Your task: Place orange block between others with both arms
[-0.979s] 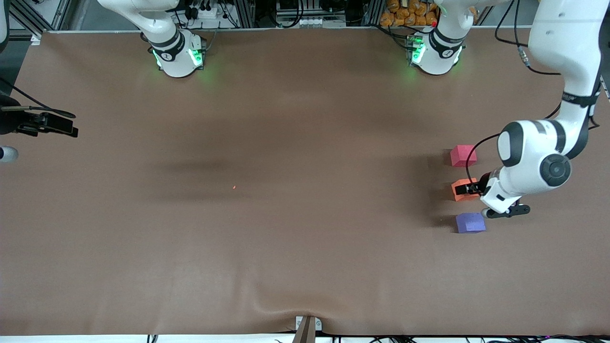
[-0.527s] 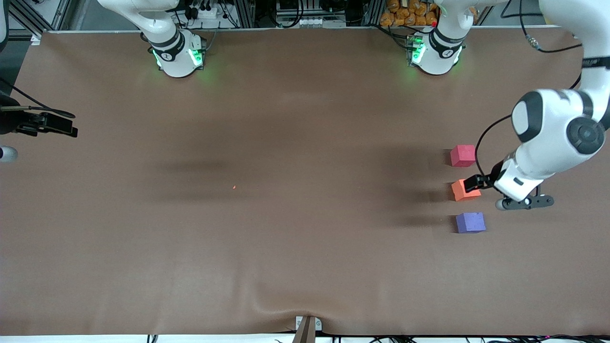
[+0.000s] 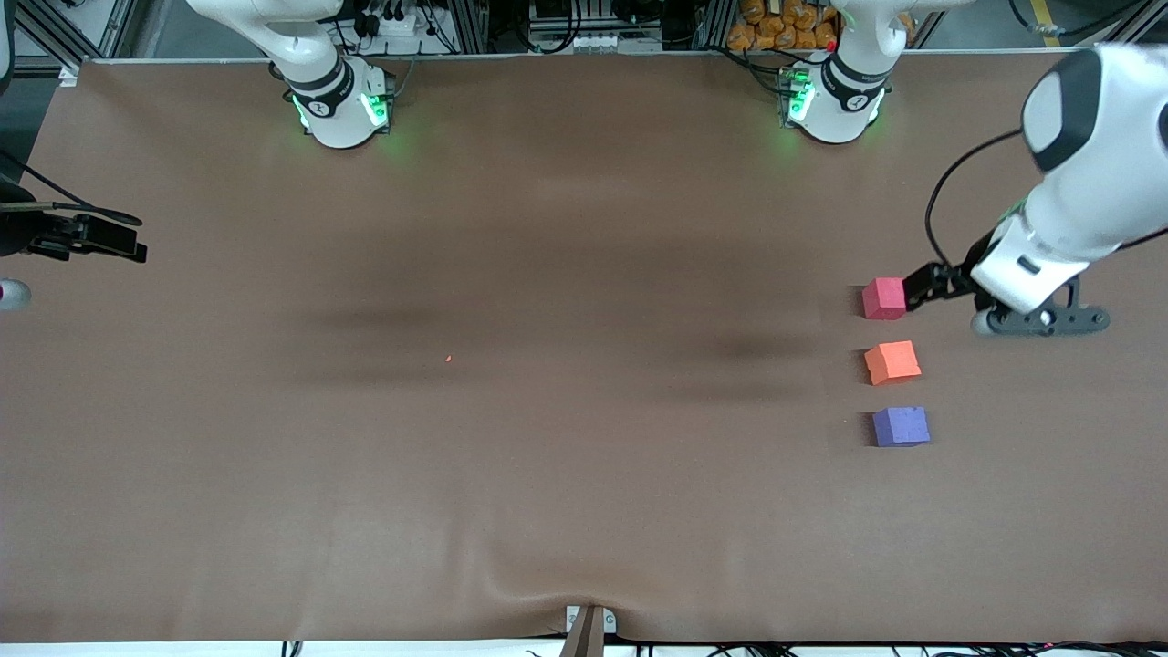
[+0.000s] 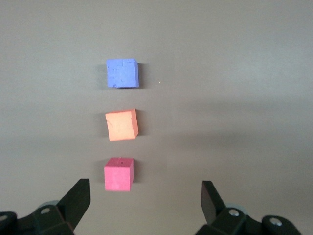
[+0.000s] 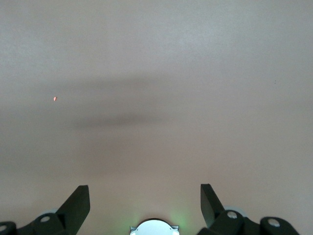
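The orange block [image 3: 892, 362] lies on the brown table at the left arm's end, between the pinkish-red cube [image 3: 884, 298] and the purple-blue cube [image 3: 901, 426], with gaps on both sides. My left gripper [image 3: 918, 288] hangs open and empty in the air, just beside the pinkish-red cube. Its wrist view shows the purple-blue cube [image 4: 122, 73], orange block [image 4: 122, 125] and pinkish-red cube [image 4: 118, 174] in a row, with the left gripper [image 4: 144, 203] holding nothing. My right gripper [image 3: 109, 239] waits open at the right arm's end, and the right gripper [image 5: 144, 203] is over bare table.
The two green-lit bases [image 3: 342, 105] [image 3: 835, 100] stand along the table edge farthest from the front camera. A tiny orange speck [image 3: 448, 359] lies mid-table. The brown cover wrinkles by a bracket [image 3: 589, 625] at the nearest edge.
My left gripper has let go of the orange block, risen and drawn back toward its base, ending beside the pinkish-red cube. The orange block stays put. The right arm has not moved.
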Available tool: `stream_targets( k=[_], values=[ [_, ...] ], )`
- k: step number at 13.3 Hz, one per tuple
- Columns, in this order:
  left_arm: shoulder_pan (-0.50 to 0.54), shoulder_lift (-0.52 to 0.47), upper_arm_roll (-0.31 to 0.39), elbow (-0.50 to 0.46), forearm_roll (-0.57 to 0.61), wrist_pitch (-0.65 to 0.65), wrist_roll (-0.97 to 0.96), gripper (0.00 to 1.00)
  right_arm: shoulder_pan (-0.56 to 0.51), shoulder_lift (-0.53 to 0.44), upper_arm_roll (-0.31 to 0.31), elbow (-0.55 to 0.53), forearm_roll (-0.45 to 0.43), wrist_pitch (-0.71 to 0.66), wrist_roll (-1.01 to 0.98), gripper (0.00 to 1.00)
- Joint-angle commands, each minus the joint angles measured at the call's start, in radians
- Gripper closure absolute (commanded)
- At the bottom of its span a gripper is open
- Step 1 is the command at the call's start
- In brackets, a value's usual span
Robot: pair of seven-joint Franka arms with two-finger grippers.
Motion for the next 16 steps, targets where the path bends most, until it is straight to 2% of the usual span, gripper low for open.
stream_targets(
  k=[1, 7, 12, 16],
  values=[
    [0.011, 0.011, -0.008, 0.12, 0.018, -0.132, 0.108, 0.0, -0.01, -0.01, 0.008, 0.009, -0.003, -0.014, -0.006, 0.0],
    [0.013, 0.008, -0.001, 0.277, 0.018, -0.324, 0.163, 0.0, -0.01, -0.01, 0.008, 0.009, -0.002, -0.014, -0.006, 0.0],
    [0.014, 0.014, 0.004, 0.337, 0.018, -0.372, 0.163, 0.0, -0.012, -0.01, 0.006, 0.009, -0.002, -0.014, -0.006, 0.0],
    [0.014, 0.014, 0.004, 0.34, 0.007, -0.373, 0.161, 0.0, -0.012, -0.012, 0.004, 0.04, 0.0, -0.045, -0.006, 0.0]
  ],
)
